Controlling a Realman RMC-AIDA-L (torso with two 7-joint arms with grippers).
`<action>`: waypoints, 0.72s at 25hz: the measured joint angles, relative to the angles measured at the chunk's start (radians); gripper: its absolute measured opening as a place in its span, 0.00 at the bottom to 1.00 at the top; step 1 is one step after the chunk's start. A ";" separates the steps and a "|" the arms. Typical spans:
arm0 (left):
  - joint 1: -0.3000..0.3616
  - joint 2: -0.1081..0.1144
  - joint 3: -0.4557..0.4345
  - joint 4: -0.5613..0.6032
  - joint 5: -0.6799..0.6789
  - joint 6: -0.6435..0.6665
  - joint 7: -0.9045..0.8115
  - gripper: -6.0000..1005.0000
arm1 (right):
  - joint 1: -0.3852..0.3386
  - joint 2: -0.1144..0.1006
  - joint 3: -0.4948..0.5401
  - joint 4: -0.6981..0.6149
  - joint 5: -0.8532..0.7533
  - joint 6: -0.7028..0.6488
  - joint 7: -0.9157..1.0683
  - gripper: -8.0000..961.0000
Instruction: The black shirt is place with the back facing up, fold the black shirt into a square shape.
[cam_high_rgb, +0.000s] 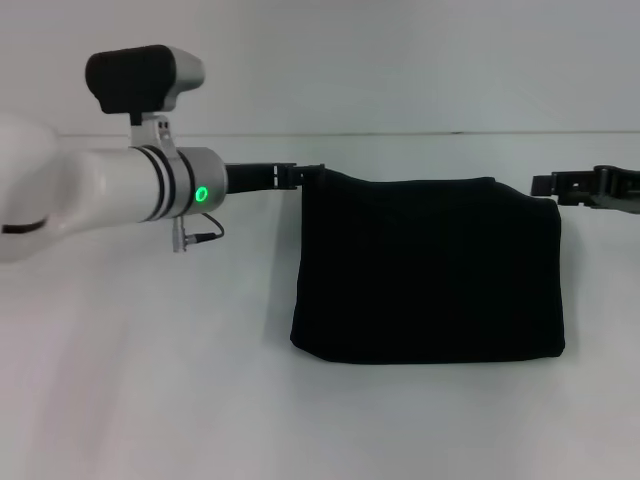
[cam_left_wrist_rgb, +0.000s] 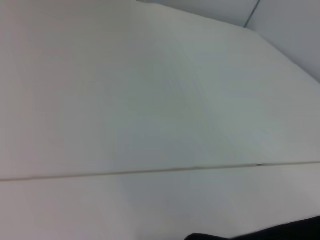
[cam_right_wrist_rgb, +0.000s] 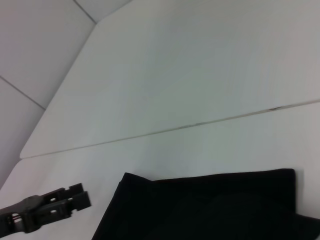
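The black shirt lies folded into a rough rectangle on the white table. The left gripper sits at the shirt's far left corner and seems to hover over the cloth there, though the gap is hard to see. The right gripper hovers just off the far right corner, apart from the cloth; how wide its fingers stand cannot be told.

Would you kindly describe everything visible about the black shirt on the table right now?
The black shirt is plain, soft-looking cloth, folded into a compact, roughly rectangular bundle lying on the white table. No print shows. Its near edge looks rounded and thick. The left gripper reaches its far-left corner and seems to hover over it; the right gripper sits just off the far-right corner, apart from the cloth.
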 joint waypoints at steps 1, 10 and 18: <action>-0.001 -0.006 0.010 0.000 0.000 -0.014 0.000 0.94 | 0.001 0.003 0.000 -0.001 0.000 0.000 -0.004 0.65; -0.016 -0.043 0.036 -0.031 -0.007 -0.041 -0.001 0.94 | 0.013 0.016 -0.001 -0.003 0.002 0.006 -0.029 0.65; -0.032 -0.049 0.033 -0.062 -0.010 -0.037 -0.007 0.95 | 0.026 0.016 -0.001 -0.004 0.002 0.016 -0.040 0.65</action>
